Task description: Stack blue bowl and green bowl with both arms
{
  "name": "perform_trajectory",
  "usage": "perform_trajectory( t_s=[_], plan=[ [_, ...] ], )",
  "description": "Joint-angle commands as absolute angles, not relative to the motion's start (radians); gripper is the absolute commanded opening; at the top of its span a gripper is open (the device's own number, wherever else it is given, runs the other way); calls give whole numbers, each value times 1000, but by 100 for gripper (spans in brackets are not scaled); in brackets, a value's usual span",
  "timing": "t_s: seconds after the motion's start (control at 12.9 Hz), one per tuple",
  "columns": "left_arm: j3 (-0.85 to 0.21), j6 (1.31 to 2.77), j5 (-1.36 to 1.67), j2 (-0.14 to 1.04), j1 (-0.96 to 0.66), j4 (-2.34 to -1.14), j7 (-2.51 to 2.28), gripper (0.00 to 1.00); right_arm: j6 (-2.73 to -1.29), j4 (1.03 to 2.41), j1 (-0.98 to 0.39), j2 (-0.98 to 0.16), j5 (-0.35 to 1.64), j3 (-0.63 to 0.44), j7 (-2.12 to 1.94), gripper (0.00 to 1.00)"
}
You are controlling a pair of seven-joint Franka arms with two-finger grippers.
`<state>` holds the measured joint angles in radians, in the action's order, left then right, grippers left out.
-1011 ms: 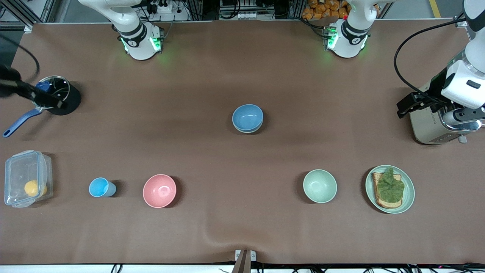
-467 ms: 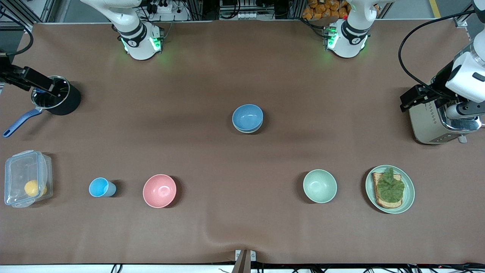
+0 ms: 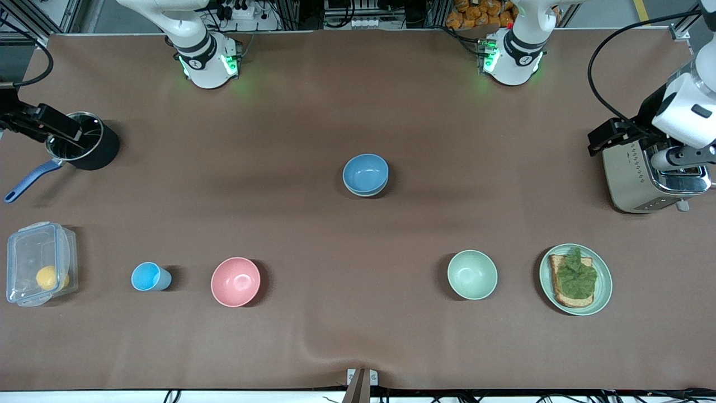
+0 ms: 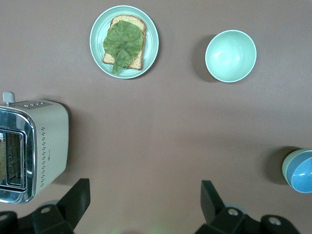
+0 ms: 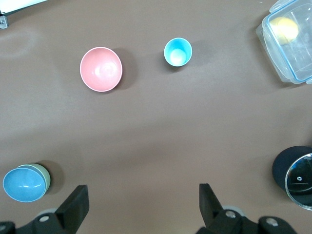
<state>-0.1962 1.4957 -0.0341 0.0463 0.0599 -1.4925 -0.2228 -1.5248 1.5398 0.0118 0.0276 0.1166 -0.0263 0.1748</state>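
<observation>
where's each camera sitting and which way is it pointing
Front view: high across the table, facing both arm bases; left gripper over the steel toaster, right gripper over the black pot.
Left wrist view: looks straight down; open fingers show.
Right wrist view: looks straight down; open fingers show.
Shared: sky-blue bowl nested in sage-green bowl.

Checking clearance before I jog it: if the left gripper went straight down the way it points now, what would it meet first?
Probably bare table: the left gripper, jaws open, points down beside the toaster, with nothing between its fingers. Depth is uncertain.
</observation>
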Motion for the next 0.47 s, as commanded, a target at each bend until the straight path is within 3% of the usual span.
perform_trajectory(
  t_s=[0.0, 0.39],
  plan=[
    [-189, 1462, -14, 37, 58, -1468, -147, 100, -1536, 1549, -11, 34, 101, -46, 164, 100],
    [-190, 1462, 5, 35, 57, -1468, -149, 100, -1536, 1548, -23, 32, 101, -46, 172, 100]
  ],
)
